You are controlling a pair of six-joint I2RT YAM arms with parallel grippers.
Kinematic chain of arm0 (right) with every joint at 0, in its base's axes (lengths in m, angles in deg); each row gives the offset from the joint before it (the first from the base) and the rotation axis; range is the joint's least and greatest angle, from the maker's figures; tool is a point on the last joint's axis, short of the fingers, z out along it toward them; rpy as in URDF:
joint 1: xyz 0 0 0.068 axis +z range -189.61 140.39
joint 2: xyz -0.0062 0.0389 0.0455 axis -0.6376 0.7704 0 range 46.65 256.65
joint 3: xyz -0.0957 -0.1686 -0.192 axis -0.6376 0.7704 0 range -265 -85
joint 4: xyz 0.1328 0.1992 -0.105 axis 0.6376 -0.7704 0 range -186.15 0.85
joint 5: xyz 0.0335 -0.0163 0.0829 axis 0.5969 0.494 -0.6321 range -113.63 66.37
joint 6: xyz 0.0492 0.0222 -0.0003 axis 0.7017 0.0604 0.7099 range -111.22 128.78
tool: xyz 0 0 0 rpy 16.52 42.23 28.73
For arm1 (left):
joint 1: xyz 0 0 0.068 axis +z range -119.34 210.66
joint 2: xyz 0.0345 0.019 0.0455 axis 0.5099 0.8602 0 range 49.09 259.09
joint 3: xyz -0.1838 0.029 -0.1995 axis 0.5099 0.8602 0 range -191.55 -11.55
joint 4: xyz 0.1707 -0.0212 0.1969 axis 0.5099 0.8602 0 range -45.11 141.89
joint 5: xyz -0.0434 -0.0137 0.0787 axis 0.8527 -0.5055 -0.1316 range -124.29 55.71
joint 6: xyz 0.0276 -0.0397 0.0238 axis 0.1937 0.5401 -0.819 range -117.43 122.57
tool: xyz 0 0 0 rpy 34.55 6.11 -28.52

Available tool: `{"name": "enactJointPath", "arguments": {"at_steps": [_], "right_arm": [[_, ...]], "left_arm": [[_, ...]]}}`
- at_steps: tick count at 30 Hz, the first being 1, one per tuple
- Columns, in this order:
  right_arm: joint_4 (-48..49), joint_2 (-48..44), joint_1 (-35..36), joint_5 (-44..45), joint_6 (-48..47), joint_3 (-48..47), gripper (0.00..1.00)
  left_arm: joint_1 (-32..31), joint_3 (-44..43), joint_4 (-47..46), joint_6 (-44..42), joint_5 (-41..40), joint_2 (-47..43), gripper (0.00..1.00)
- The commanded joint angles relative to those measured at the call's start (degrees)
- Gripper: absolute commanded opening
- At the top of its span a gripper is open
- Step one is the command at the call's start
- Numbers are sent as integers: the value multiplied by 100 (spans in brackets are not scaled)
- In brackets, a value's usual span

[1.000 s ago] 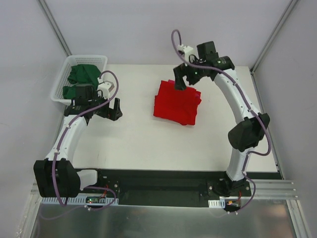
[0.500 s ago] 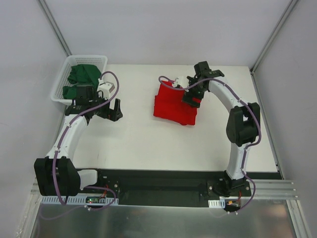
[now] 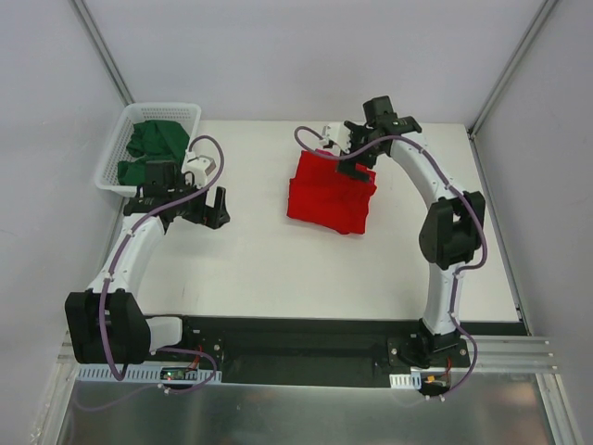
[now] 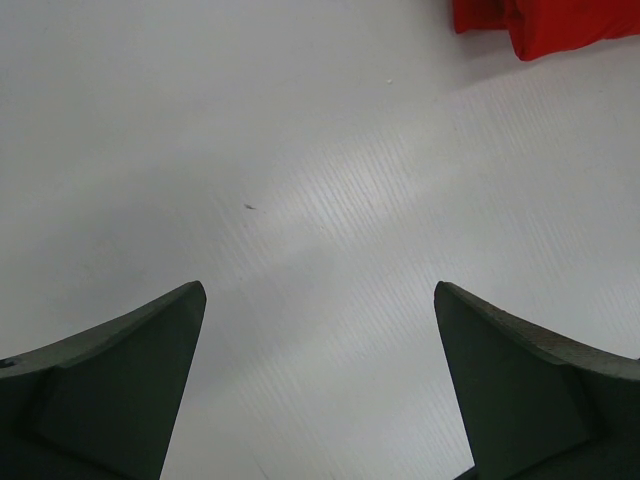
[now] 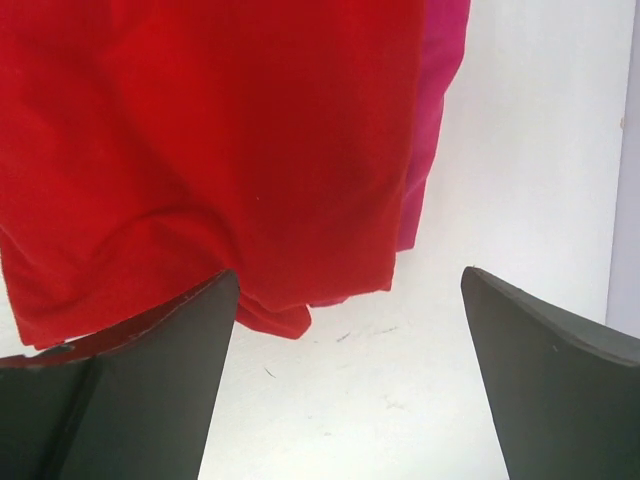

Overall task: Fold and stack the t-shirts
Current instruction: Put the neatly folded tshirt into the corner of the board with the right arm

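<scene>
Top view: a folded red t-shirt (image 3: 326, 199) lies mid-bench, towards the far side of the white bench (image 3: 278, 264). It appears to mark the stacking spot, within reach of both arms. The right tool (image 3: 356, 169) hangs over the shirt's far right corner, jaws spread, gripping nothing. Dark green t-shirts (image 3: 156, 141) sit crumpled in the white lattice basket (image 3: 165, 108) at the far left corner, presumably awaiting folding. The left tool (image 3: 212, 206) hovers just beside that basket, probably stationed there for the next pick. Left wrist view: the left tool (image 4: 318, 290) is spread wide over bare bench, with nothing between its fingers. One corner of the red t-shirt (image 4: 540, 22) shows at the upper right, well apart from the tool. Right wrist view: the right tool (image 5: 350, 272) is spread at the edge of the red t-shirt (image 5: 220, 130). A magenta t-shirt (image 5: 440, 80) peeks out from beneath the red one, so the stack holds at least two. Whether a finger touches the cloth cannot be determined. No brand, label or legible writing is observed in any view.
</scene>
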Motion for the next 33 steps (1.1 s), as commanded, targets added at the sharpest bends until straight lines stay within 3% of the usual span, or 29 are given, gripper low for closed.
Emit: {"name": "enactJointPath", "arguments": {"at_steps": [1,10,22,27,33], "right_arm": [[-530,192,51,-489,91,-123,96],[-943,447,103,-709,294,142,96],[-1110,1423,-20,-305,425,-147,96],[-1164,1467,-20,55,1346,-104,96],[-857,837,-90,355,2955,851,96]], "left_arm": [[54,-65,-37,-70,126,80,99],[54,-83,-11,-114,117,142,99],[54,23,7,-141,135,45,99],[46,49,-2,-176,135,-34,99],[46,102,-2,-220,161,-60,99]]}}
